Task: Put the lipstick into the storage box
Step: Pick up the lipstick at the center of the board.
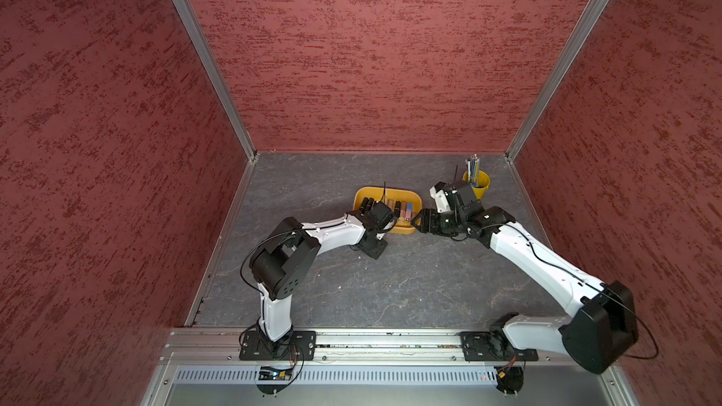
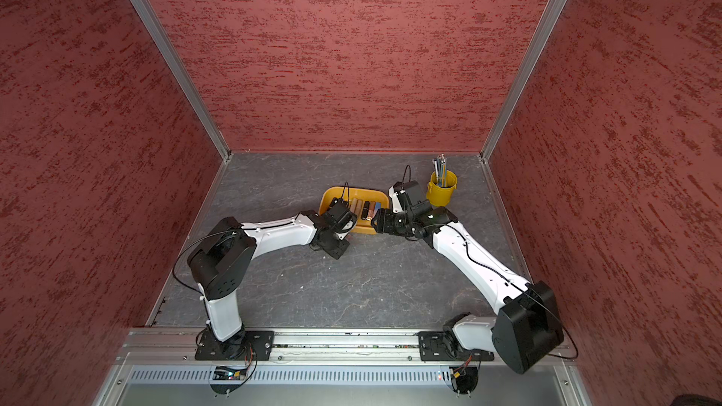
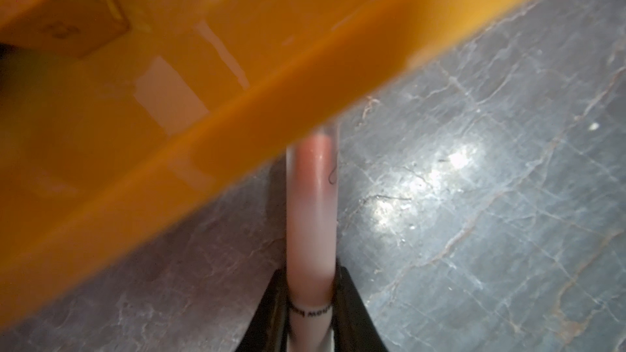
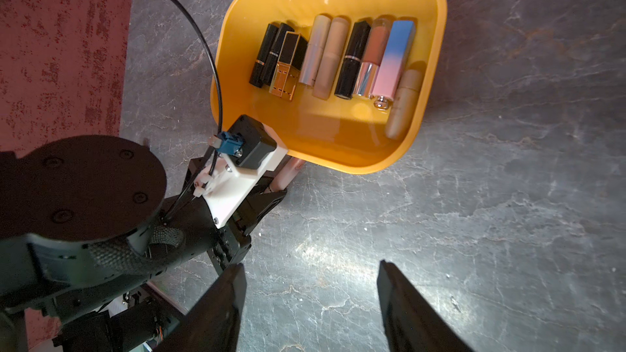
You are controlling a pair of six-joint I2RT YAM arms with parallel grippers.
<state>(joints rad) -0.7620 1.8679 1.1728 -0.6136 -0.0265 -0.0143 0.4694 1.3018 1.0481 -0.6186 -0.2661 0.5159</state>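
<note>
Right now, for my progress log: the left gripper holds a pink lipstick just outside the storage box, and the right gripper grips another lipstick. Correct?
Not quite. The right gripper is open and empty, as the right wrist view shows. The rest stands: the left gripper holds a pink lipstick just outside the storage box.

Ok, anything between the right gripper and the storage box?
Only bare tabletop, in the right wrist view. The left gripper, shut on a pink lipstick, sits beside that stretch.
</note>
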